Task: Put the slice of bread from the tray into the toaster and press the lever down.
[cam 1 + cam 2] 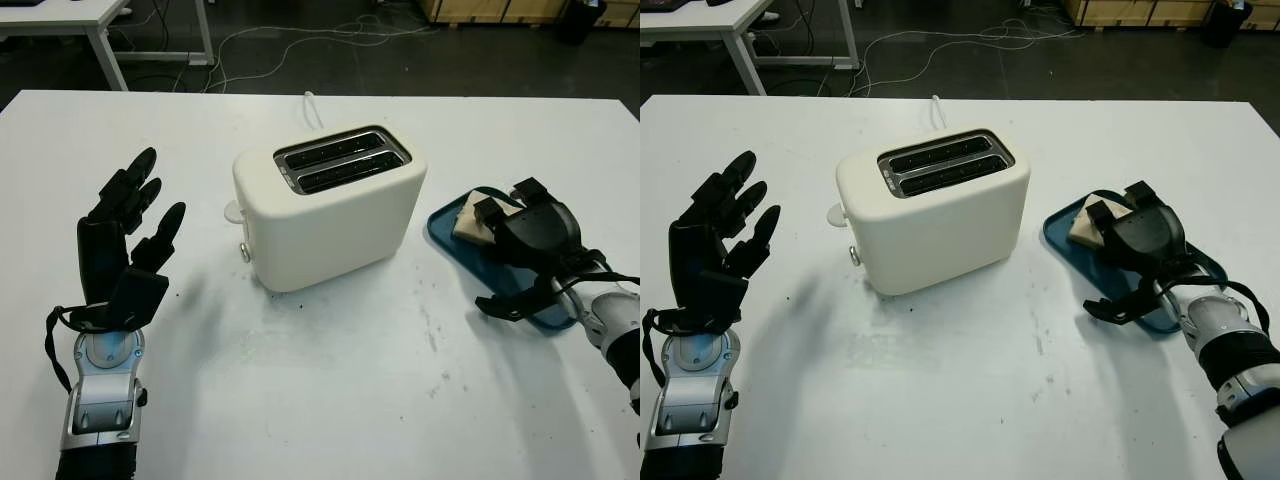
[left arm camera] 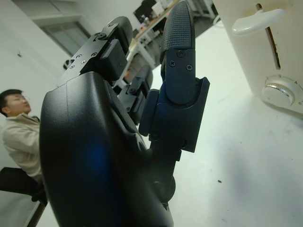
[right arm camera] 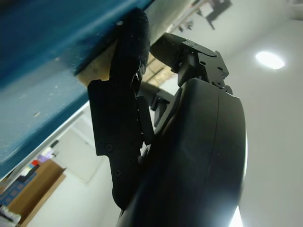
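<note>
While your black three-fingered right hand is down over the blue plastic tray at the right of the white worktop, its fingers are on the pale slice of bread lying in the tray's far corner, though you cannot tell whether they actually grip it. Your black left hand is raised open, holding nothing, well to the left of the cream two-slot toaster, whose lever is up beside a silver dial; no writing is readable on any of them.

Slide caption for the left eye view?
Right hand closing over the bread slice on the blue tray; left hand open beside the toaster.
</note>
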Tool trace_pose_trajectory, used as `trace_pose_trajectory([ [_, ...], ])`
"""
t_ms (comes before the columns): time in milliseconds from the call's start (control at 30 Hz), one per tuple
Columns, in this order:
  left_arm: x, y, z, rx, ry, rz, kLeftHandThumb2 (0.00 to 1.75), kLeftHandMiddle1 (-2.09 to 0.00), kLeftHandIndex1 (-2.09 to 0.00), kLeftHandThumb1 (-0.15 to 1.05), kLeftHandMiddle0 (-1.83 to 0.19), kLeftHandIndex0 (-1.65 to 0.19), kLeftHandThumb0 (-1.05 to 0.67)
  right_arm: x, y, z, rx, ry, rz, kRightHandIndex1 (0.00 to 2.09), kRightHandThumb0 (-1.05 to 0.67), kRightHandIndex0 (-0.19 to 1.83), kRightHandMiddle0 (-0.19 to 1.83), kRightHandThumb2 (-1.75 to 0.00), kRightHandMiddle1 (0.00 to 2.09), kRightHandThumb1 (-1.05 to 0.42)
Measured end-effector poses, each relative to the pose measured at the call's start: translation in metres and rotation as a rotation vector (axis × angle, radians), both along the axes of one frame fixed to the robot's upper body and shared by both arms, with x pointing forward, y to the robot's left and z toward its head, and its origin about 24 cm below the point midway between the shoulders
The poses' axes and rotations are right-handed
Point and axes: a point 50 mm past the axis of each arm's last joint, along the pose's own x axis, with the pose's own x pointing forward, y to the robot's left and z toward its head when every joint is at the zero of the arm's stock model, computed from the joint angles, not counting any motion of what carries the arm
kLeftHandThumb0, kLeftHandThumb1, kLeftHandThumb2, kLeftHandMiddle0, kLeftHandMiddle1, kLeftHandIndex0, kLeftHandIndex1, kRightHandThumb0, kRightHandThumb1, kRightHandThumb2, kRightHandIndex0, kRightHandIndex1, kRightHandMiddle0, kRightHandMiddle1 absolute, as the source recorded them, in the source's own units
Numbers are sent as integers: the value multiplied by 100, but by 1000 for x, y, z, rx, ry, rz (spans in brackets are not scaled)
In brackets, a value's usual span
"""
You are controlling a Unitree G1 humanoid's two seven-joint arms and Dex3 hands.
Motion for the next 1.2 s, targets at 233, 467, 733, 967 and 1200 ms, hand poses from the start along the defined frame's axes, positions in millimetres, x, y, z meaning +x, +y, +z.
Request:
trace_pose_trajectory([
  [233,0,0,0,0,-1,0,26,-1,0,92,-60,-50,-69,1,3,1,-35,-10,39,175,-69,156,112,-100,175,-92],
  [467,0,0,0,-1,-3,0,25,-1,0,92,-60,-50,-69,0,2,1,-36,15,60,175,-61,157,110,-113,175,-92],
  [733,0,0,0,0,-2,0,26,-1,0,92,-61,-50,-71,-4,2,2,162,8,94,175,-63,157,100,-102,175,-92],
  [967,0,0,0,0,-2,0,26,0,0,92,-60,-50,-70,-4,-5,32,535,-74,104,175,-65,140,25,-90,175,-92],
  [1200,0,0,0,3,0,0,26,0,0,92,-60,-49,-68,-2,-12,73,565,-146,126,175,-64,95,45,-75,175,-92],
])
